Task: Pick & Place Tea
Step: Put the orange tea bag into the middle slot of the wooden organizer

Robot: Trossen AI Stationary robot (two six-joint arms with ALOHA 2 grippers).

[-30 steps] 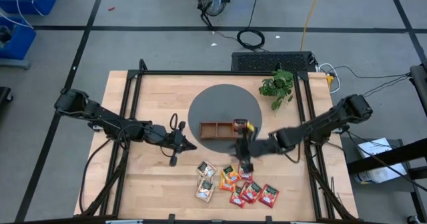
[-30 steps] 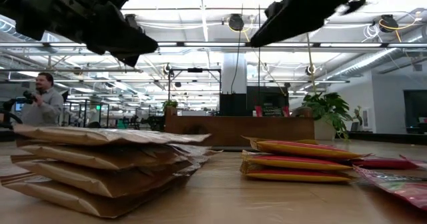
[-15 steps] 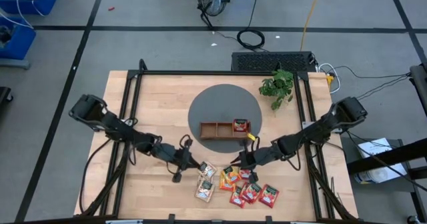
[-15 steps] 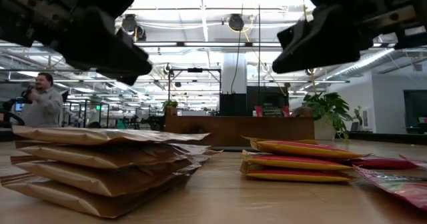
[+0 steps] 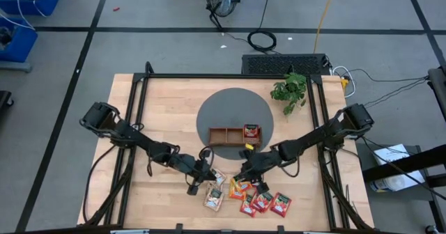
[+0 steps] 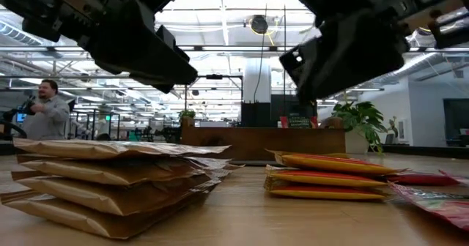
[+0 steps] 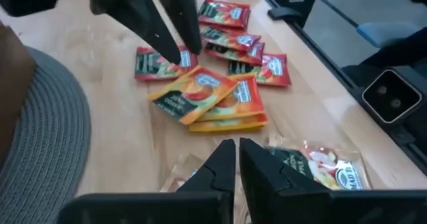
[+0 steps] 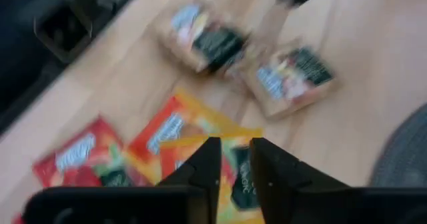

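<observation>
Both arms are stretched low over the near part of the counter (image 5: pixel 167 108), their tips close together above the scattered tea sachets (image 5: pixel 244 194). The left claw (image 5: pixel 208 174) hovers just beside the cream-white sachets (image 5: pixel 214 192), its fingers (image 7: pixel 220 167) pressed almost together with only a thin slit between them and nothing in them. The right claw (image 5: pixel 242 176) hangs over the orange-yellow sachets (image 7: pixel 213 101), its fingers (image 8: pixel 203 161) a narrow gap apart and empty. The red sachets (image 5: pixel 265 202) lie fanned out near the counter's front edge. Just behind the claws, the wooden tray (image 5: pixel 226 134) sits on a round grey mat (image 5: pixel 233 105), with one red sachet (image 5: pixel 251 131) in its right-hand compartment. A small potted plant (image 5: pixel 290 90) stands near the far right corner.
</observation>
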